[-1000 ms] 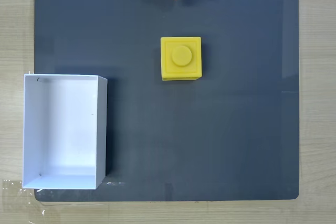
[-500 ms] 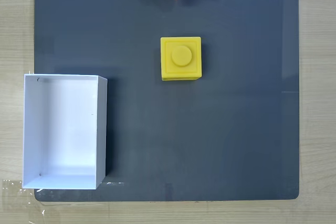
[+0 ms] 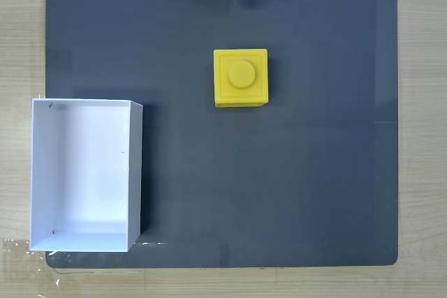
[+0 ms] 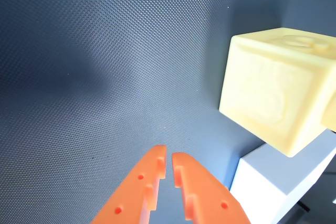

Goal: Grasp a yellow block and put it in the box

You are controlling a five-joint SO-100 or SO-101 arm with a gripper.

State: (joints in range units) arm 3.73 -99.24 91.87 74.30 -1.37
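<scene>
Dark mat (image 3: 279, 186), yellow block (image 3: 241, 78) central, box (image 3: 42, 172) at left edge

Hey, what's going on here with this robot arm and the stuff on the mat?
A small robot arm is set to pick up the yellow block and drop it in the white box. Nothing is held yet: the orange gripper hangs over the dark mat with its fingertips nearly together, off to one side of the block. In the fixed view the block sits upright, stud up, and the box lies empty at the mat's lower left.
</scene>
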